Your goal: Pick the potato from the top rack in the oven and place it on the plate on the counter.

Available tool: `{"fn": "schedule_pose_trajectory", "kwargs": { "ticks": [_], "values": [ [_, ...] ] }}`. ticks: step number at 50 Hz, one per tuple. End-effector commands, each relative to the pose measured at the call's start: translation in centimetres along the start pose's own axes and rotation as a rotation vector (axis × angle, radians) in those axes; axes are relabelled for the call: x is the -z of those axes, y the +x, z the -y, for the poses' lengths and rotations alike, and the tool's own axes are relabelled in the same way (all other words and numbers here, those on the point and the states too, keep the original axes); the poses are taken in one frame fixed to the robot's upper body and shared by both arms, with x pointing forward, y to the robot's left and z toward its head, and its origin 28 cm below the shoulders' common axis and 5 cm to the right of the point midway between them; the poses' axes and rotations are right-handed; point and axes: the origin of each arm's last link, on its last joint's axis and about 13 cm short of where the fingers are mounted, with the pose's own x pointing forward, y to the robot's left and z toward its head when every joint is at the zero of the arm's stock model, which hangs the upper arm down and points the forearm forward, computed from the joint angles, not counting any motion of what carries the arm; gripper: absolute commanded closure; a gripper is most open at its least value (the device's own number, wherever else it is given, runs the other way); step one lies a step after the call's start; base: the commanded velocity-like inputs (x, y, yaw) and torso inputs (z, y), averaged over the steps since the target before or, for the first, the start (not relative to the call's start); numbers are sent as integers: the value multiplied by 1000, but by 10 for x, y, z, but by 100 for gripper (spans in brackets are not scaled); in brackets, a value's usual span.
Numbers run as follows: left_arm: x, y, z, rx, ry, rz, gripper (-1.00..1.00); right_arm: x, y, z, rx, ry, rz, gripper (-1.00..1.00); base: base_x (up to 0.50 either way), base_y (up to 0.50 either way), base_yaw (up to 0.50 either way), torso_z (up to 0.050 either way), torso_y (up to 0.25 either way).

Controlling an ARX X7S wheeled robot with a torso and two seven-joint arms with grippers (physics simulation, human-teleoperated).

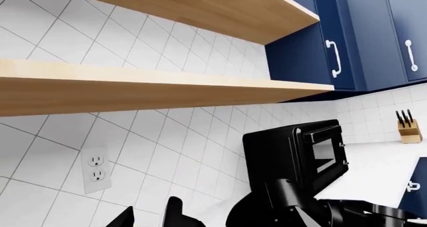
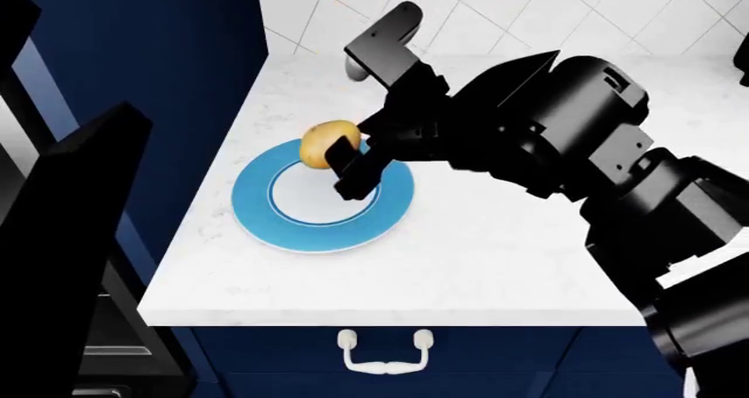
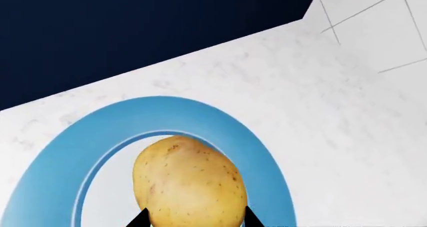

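My right gripper (image 2: pixel 346 152) is shut on the yellow-tan potato (image 2: pixel 325 144) and holds it just above the plate (image 2: pixel 258 216), which has a light-blue rim and a white centre and lies on the white counter (image 2: pixel 492 249). In the right wrist view the potato (image 3: pixel 190 182) sits between my two black fingertips (image 3: pixel 140 219) over the plate (image 3: pixel 73 147). My left gripper (image 1: pixel 148 218) is raised toward the tiled wall, open and empty. The oven shows in the left wrist view, but its top rack can't be made out.
A black countertop appliance (image 1: pixel 297 152), a knife block (image 1: pixel 408 127), wooden shelves (image 1: pixel 133 84), a wall outlet (image 1: pixel 95 168) and navy upper cabinets (image 1: pixel 347 37) show in the left wrist view. A navy drawer with a white handle (image 2: pixel 384 350) is below the counter edge. A dark panel (image 2: pixel 70 240) stands at the left.
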Motion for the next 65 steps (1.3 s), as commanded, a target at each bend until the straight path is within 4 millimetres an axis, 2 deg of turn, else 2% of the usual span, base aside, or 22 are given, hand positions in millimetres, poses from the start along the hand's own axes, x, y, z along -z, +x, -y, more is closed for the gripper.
{"fn": "schedule_pose_trajectory", "kwargs": {
  "ticks": [1,33,60,61,65],
  "values": [
    [0,0,0,0,1,1,-100,1,4,-3,-9,-17,-24,100,0,0,0,0,0],
    [0,0,-1,-1,-3,1,-100,11,18,-8,-19,-11,-90,100,0,0,0,0,0],
    [2,-1,-1,-3,-3,2,-100,8,25,-7,13,-51,-84,100,0,0,0,0,0],
    [2,-1,-1,-4,-2,3,-100,8,25,-7,9,-49,-80,-100,0,0,0,0,0],
    [2,-2,-1,-4,-3,3,-100,8,25,-8,8,-49,-79,-100,0,0,0,0,0]
  ]
}}
